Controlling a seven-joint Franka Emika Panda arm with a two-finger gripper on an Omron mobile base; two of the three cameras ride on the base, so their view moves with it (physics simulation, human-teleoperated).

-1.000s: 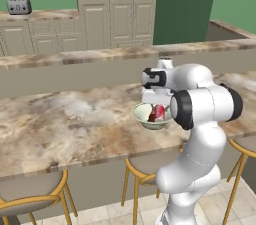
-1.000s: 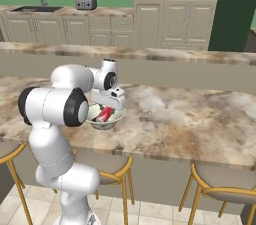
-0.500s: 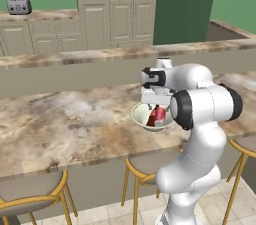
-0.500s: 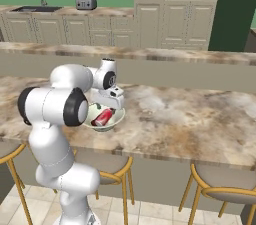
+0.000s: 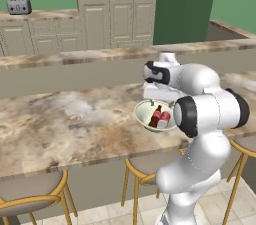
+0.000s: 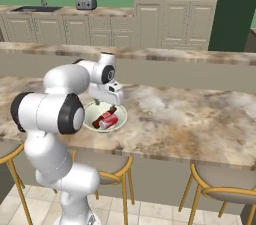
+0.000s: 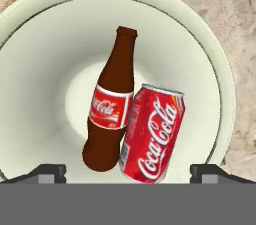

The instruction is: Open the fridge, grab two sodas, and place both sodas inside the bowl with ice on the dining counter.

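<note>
Both sodas lie side by side in the pale bowl [image 7: 50, 59] on the dining counter [image 5: 65, 124]: a dark brown cola bottle [image 7: 111, 104] and a red can [image 7: 154, 131] leaning against it. The left base view shows the bowl [image 5: 142, 111] with the bottle [image 5: 155, 115] and can [image 5: 164, 120]. From the right I see the bowl [image 6: 90, 119], bottle [image 6: 101, 118] and can [image 6: 110, 121]. My gripper [image 7: 129, 173] hangs just above them, open, its fingertips [image 7: 50, 171] spread wide and holding nothing. It points down from the hand [image 5: 157, 100] [image 6: 107, 103]. The fridge is out of view.
A raised ledge [image 5: 75, 59] runs behind the dining counter [image 6: 190, 114]. Round-seated stools [image 5: 150, 161] [image 6: 225, 179] stand under its near edge. A toaster [image 5: 19, 5] sits on the rear counter with cream cabinets.
The jaws have opened wide over the bowl. The arm and the bowl have hardly moved.
</note>
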